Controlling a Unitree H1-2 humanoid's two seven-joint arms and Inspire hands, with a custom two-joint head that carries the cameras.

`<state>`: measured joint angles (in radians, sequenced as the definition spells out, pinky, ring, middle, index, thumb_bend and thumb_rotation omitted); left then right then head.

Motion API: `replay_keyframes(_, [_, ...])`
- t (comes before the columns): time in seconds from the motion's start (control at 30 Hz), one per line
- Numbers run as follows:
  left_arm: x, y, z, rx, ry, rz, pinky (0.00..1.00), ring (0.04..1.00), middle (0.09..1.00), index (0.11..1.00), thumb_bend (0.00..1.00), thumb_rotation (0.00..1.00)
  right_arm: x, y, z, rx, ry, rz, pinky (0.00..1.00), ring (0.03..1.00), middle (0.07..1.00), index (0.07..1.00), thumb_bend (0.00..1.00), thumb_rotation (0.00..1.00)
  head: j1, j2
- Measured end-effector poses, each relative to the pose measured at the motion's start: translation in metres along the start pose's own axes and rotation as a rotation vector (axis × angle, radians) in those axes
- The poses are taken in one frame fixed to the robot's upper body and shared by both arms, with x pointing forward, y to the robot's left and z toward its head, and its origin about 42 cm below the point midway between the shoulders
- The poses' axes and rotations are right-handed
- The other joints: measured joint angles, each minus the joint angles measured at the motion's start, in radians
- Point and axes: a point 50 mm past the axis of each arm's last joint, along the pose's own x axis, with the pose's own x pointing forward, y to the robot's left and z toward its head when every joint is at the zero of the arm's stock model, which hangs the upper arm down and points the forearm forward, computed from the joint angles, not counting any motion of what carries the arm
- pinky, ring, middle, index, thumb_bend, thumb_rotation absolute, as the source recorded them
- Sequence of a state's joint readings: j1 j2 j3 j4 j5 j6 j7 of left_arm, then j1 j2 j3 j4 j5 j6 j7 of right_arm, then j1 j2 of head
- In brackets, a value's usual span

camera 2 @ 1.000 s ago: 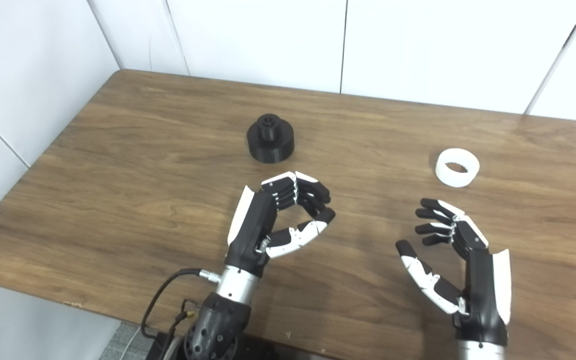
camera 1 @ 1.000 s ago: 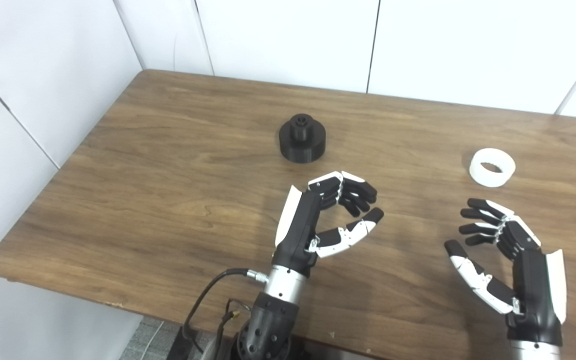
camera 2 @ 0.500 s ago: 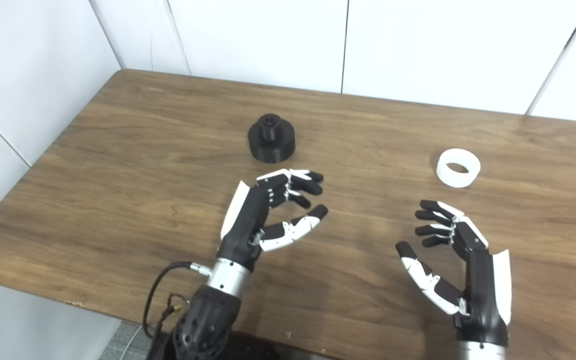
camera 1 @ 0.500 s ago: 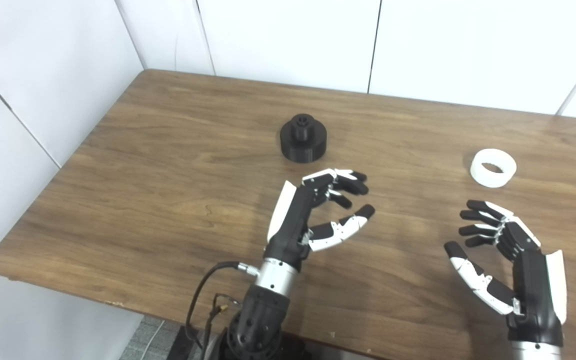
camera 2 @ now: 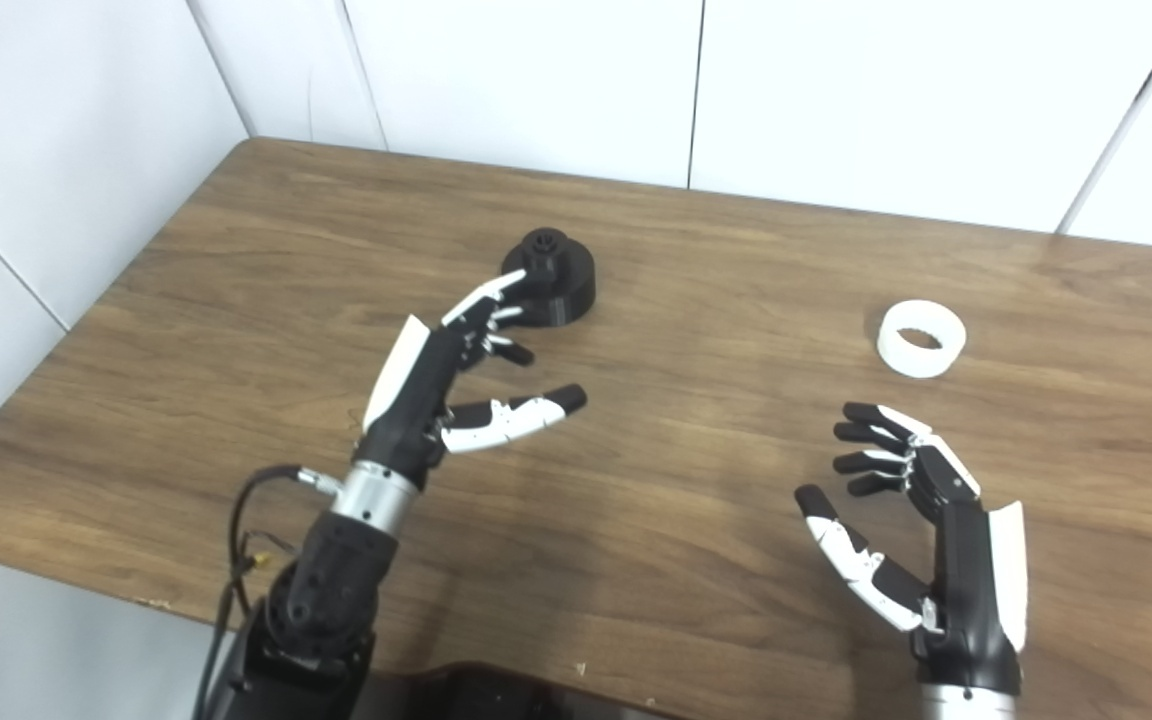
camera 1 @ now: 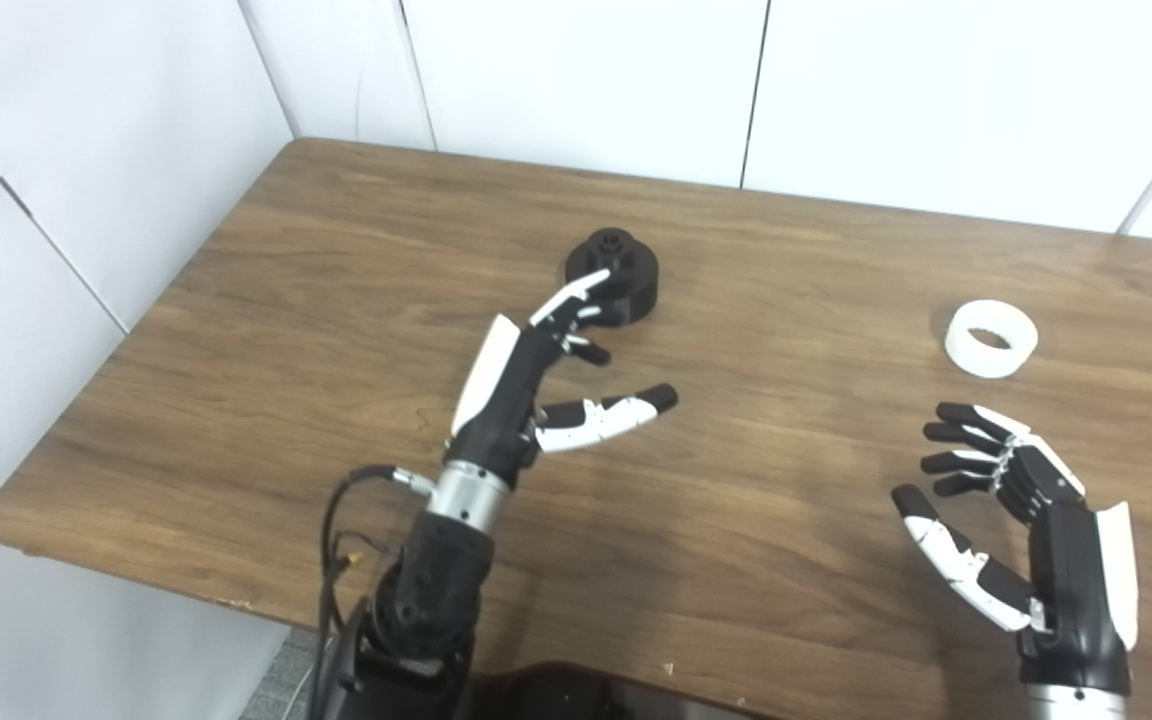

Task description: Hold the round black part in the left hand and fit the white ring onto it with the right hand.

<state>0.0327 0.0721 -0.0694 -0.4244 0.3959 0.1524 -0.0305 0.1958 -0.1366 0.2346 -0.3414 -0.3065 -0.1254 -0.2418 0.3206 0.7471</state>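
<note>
The round black part [camera 1: 626, 272], a disc with a raised hub, stands on the wooden table [camera 1: 336, 300] left of centre. My left hand [camera 1: 546, 370] is open, its fingers spread and stretched toward the part; the fingertips overlap its near left side, and contact cannot be judged. The thumb points right, apart from the part. The white ring [camera 1: 991, 339] lies flat on the table at the right. My right hand [camera 1: 1006, 500] hovers half-curled near the front right, well short of the ring, with nothing in it.
White wall panels [camera 1: 576, 80] rise behind the table's far edge and along its left side. The table's front edge [camera 1: 136, 570] runs beneath my left forearm. A black cable [camera 1: 336, 520] loops beside the left wrist.
My left hand has uncurled from a loose fist to spread fingers and has moved forward and left up to the black part. The right hand and the ring have stayed put.
</note>
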Motion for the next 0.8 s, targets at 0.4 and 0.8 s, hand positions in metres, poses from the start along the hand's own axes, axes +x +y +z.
replay_keyframes(0.4, [0.049,0.035,-0.01,0.205,-0.004,0.035,0.71,0.841,0.882,0.863,0.8,0.31,0.0,-0.001,-0.002,0.008,0.001,-0.002,0.49,0.584,0.676,0.71,0.54,0.24,-0.003,-0.005])
replay_keyframes(0.8, [0.101,0.043,-0.027,0.426,0.034,0.01,0.77,0.912,0.921,0.873,0.87,0.34,-0.001,-0.002,-0.004,0.004,0.007,-0.004,0.49,0.577,0.672,0.711,0.54,0.25,-0.011,-0.008])
